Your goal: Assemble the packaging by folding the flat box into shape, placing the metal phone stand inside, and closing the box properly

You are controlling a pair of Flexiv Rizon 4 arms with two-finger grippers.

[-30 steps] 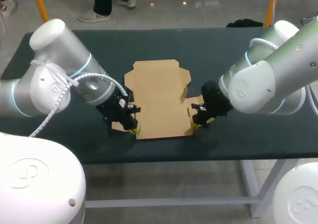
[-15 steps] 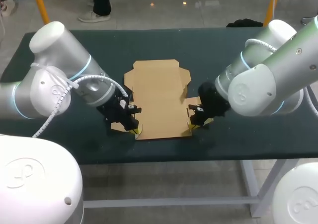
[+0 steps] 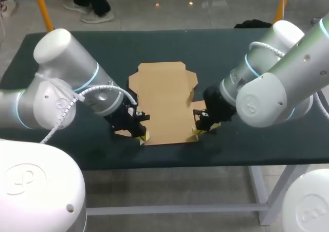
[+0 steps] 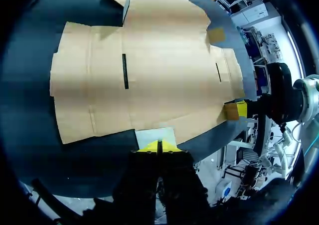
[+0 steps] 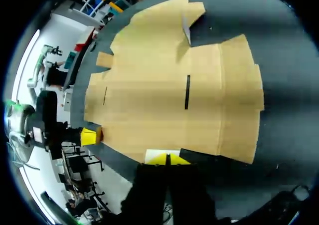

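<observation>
— The dark green bench (image 3: pixel 169 41) carried only one thing of the task that we could see: the flat box (image 3: pixel 164 101), spread open between our two claws.
— And how did we stand on it?
— Our left claw (image 4: pixel 158 146) had its yellow tips drawn together, with a hairline between them and nothing visibly held. They sat right at the edge of the left corner flap (image 4: pixel 155 135), just ahead of them. Our right claw (image 5: pixel 168 159) was the same, tips together against the right corner flap (image 5: pixel 162 154).
— So was anything folded?
— Hardly, we judged. The panels ahead of both claws lay flat on the bench. Only the small side flaps (image 3: pixel 190 94), and the corner flaps at both claws, were lifted.
— And the metal phone stand?
— We found it in none of our views.
— Then nearly the whole job was left.
— We thought so: raising the walls, putting the stand inside, closing the lid. We were at the first fold, no further.
</observation>
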